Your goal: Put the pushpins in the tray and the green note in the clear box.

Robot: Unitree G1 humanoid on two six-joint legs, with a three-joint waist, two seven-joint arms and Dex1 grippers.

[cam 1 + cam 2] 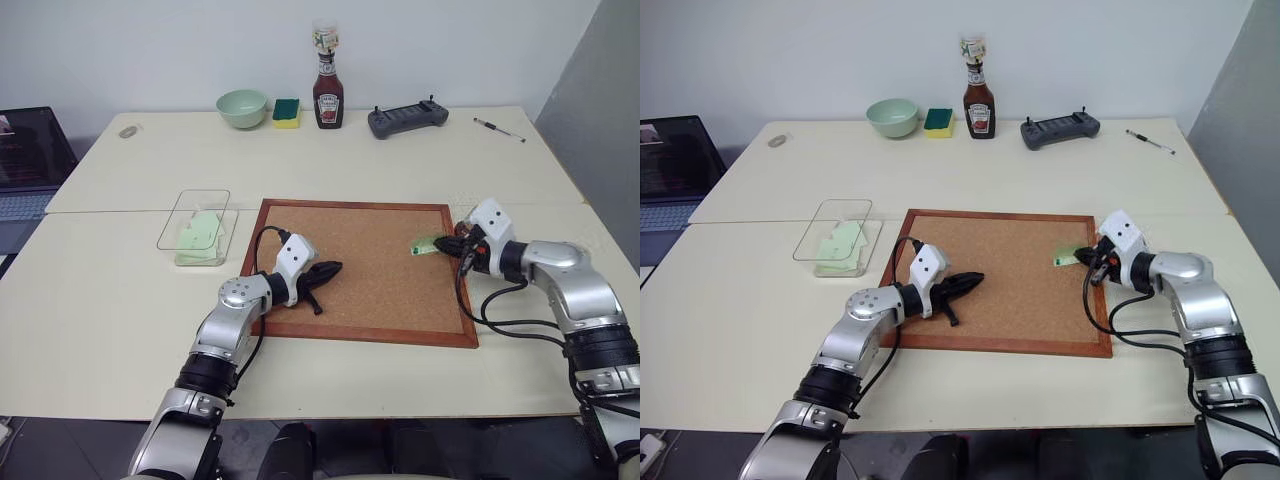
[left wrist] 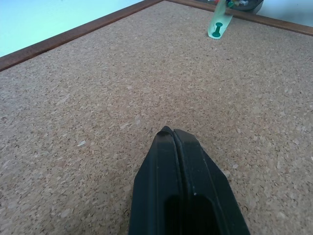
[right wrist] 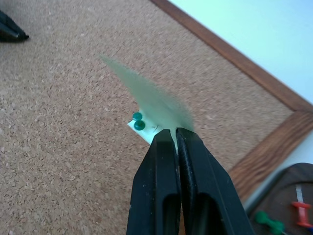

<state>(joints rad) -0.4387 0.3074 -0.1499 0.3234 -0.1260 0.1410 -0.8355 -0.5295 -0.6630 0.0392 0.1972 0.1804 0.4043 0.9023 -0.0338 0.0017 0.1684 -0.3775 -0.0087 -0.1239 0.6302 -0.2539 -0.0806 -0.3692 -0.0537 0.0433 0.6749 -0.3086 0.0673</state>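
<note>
Closest to the camera, in the lower centre of the left eye view, the left gripper (image 1: 328, 270) rests low over the corkboard (image 1: 380, 290), its jaws pressed fully together with nothing between them; the left wrist view shows the two black fingers (image 2: 181, 186) meeting along a single seam above bare cork. Toward the right edge of the board, the right gripper (image 1: 446, 244) has its jaws closed on the near edge of the green note (image 1: 425, 246), which curls up off the cork from the pinch, as the right wrist view shows. One corner of the note is pinned down by a pushpin (image 3: 139, 124) with a small green head, seen in the right wrist view just beside the fingertips (image 3: 166, 147). At the lower right corner of that same view sits the dark tray (image 3: 288, 196), off the board's wooden frame, with a green pin (image 3: 266, 219) and a reddish one (image 3: 301, 205) lying in it. At centre left of the left eye view, just beside the board's left frame, the clear box (image 1: 196, 226) stands on the pale tabletop (image 1: 120, 300) with pale green paper inside. Along the far edge of the tabletop are a pale green bowl (image 1: 242, 107), a green-and-yellow sponge (image 1: 286, 112), a ketchup bottle (image 1: 327, 92), a dark controller (image 1: 407, 120) and a pen (image 1: 499, 129).
</note>
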